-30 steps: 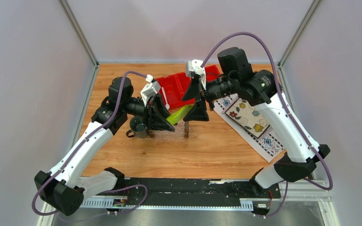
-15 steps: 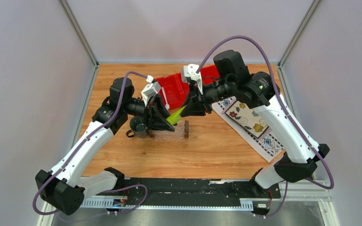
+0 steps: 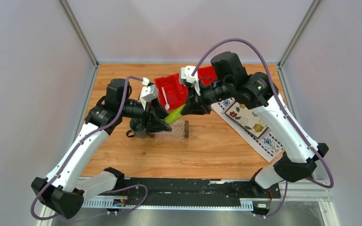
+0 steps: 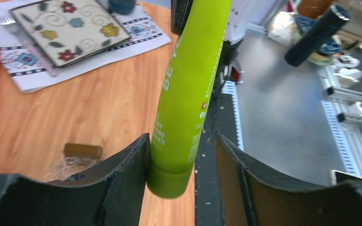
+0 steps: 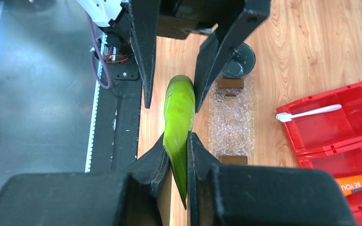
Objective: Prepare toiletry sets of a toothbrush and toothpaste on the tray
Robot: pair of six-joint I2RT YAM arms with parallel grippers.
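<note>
The lime green toothpaste [image 3: 173, 116] hangs in the air between both grippers, above the clear tray [image 3: 172, 137]. My right gripper [image 5: 176, 141] is shut on the tube's flat crimped end [image 5: 179, 113]. My left gripper [image 4: 181, 141] stands open around the cap end [image 4: 188, 94]; one finger touches the tube and a gap shows at the other. The white toothbrush [image 5: 311, 112] lies in a compartment of the red bin [image 5: 330, 132]. The orange toothpaste [image 5: 358, 182] lies in another compartment. The tray [image 5: 231, 117] holds nothing.
A dark mug [image 3: 139, 126] stands just left of the tray, under my left gripper. A blue-patterned cloth [image 3: 250, 120] with a plate on it lies to the right. The red bin [image 3: 169, 89] sits behind the grippers.
My right gripper shut on the green tube's flat end. My left jaws widened off the tube, and the left arm drew back a little.
</note>
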